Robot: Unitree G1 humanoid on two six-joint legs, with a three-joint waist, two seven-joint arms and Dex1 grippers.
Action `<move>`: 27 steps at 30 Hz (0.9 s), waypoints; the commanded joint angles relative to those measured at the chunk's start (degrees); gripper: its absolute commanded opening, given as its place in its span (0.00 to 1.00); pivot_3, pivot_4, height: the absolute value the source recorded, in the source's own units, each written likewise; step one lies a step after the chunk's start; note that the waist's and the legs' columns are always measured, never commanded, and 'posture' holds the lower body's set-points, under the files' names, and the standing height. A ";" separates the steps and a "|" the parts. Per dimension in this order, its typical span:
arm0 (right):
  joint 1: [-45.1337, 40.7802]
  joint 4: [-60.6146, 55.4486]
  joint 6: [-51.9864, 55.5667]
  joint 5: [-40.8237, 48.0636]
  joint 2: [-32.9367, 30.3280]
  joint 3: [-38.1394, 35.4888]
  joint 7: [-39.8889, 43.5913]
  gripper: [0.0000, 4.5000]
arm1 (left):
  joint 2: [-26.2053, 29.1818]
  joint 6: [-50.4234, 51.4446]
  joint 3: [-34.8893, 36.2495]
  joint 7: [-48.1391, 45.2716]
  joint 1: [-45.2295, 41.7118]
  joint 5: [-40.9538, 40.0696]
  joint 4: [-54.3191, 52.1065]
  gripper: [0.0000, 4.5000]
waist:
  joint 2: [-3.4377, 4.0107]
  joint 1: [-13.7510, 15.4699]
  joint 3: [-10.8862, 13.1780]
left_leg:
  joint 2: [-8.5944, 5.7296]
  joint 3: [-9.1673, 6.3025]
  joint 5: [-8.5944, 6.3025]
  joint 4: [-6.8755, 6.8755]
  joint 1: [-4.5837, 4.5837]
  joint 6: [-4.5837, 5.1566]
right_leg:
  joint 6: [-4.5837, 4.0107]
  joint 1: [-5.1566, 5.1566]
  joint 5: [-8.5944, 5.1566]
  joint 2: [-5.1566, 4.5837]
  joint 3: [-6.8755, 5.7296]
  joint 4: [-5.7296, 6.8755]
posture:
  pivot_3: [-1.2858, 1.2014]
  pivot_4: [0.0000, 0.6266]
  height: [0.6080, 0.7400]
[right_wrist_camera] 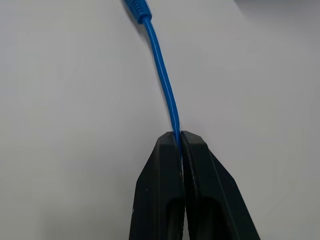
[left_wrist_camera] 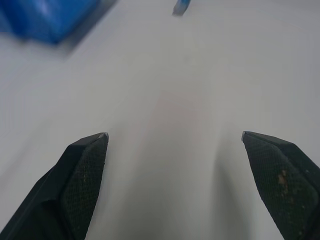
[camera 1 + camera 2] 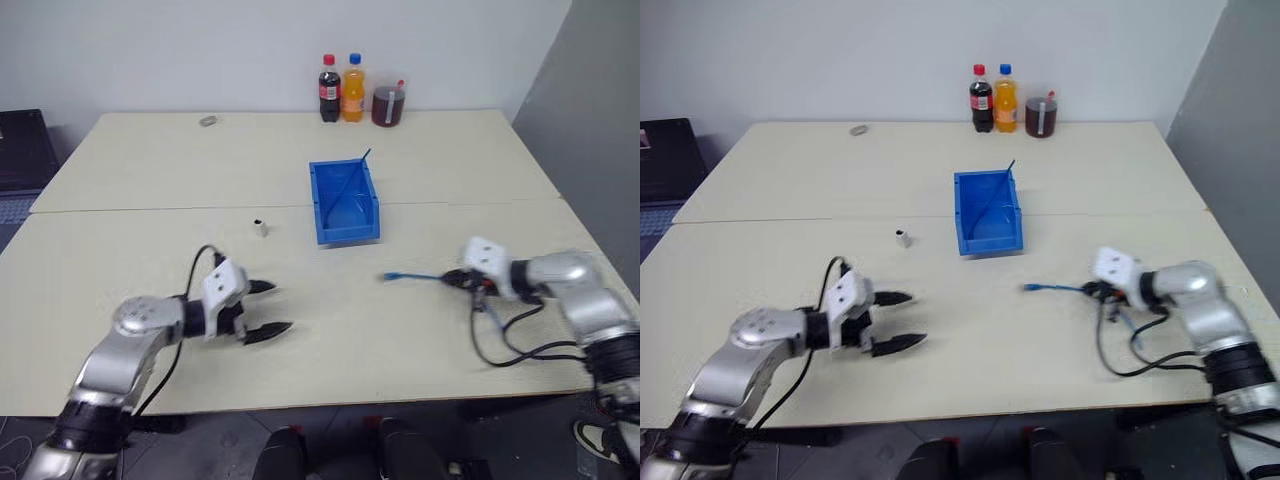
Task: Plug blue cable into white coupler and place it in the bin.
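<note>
A thin blue cable (image 1: 164, 80) is pinched between the two black fingers of the right gripper (image 3: 462, 279), which are pressed tight together on it. From the fingertips the cable runs out over the pale table (image 3: 150, 170) toward the middle, ending in a small plug just above the surface.

The white coupler (image 3: 260, 227) — a tiny block — stands on the table on its own, well apart from the cable's plug and just to the left of the bin (image 3: 343, 202). The bin is a bright blue plastic box near the table's centre, with a thin dark stick leaning inside it.

The left gripper (image 3: 268, 310) hovers low over the near left part of the table, its fingers spread wide and holding nothing.

At the far edge stand a dark cola bottle (image 3: 329, 89), an orange drink bottle (image 3: 353, 88) and a cup of dark red drink (image 3: 388, 105) — side by side. A small grey object (image 3: 208, 121) lies farther left.
</note>
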 commanded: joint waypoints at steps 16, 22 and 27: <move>-12.03 6.34 1.46 -6.48 15.03 11.63 -3.17 0.36 | 3.01 -2.43 5.46 1.46 4.92 0.43 -0.44 1.00 | 0.04 2.13 0.03 | 0.18 0.11 0.00 0.02 -0.02 -0.01 | -0.29 -0.05 0.13 0.13 -0.08 -0.02 | 0.52 0.24 1.00; -9.07 -3.53 6.94 -1.33 9.64 8.36 2.72 0.71 | 0.32 -1.30 2.72 1.39 0.76 0.76 1.71 1.00 | 0.04 2.30 0.03 | 0.17 0.10 0.00 0.04 -0.05 -0.01 | -0.29 -0.05 0.13 0.14 -0.09 -0.02 | 0.52 0.24 1.00; -1.36 -20.38 17.78 9.01 2.67 2.26 6.64 0.76 | -3.00 -2.87 -2.05 2.25 -4.82 4.35 7.51 1.00 | 0.05 2.38 0.03 | 0.16 0.06 -0.01 0.05 -0.09 -0.01 | -0.30 -0.04 0.13 0.14 -0.13 -0.04 | 0.52 0.24 1.00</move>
